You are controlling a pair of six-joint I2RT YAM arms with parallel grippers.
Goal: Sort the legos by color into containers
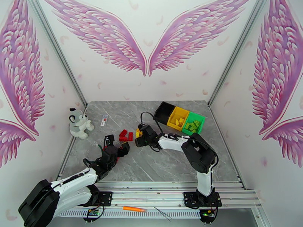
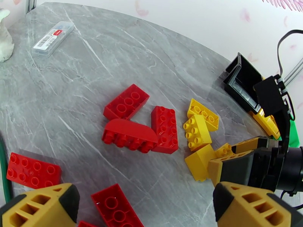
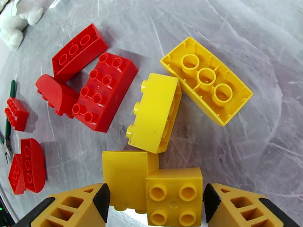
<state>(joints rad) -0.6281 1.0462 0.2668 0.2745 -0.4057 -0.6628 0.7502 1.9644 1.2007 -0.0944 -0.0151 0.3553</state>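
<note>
Top external view: the table (image 1: 170, 163), grey and marble-patterned, carried the three containers in a row at the far right, with the black bin (image 1: 163, 113) leftmost, the yellow bin (image 1: 172, 125) in the middle and the green bin (image 1: 188, 131) rightmost. The yellow one held yellow legos and the green one light-green legos. A plush dog (image 1: 79, 123) sat at the far left, with a small tube (image 1: 104, 120) lying just right of it. Loose pieces lay mid-table: the red bricks (image 1: 125, 136) to the left, the yellow bricks (image 1: 139, 132) just right of them. The left gripper (image 1: 116, 143) hung at the near side of the red group. In the left wrist view its jaws were spread wide and gripped nothing, with one red brick (image 2: 115, 205) flat on the table below the gap. The right gripper (image 1: 140, 139) sat at the yellow group. In the right wrist view its fingers (image 3: 102, 197) stood either side of two touching pieces resting on the table, a square yellow brick (image 3: 174, 201) studs up and a plain-faced yellow brick (image 3: 127, 174) to its left. The pads lay at or just off the outer sides, and whether they pressed could not be told. Farther off lay a side-lying yellow brick (image 3: 155, 112) and, just beside it, an upturned long yellow brick (image 3: 206, 80).
</note>
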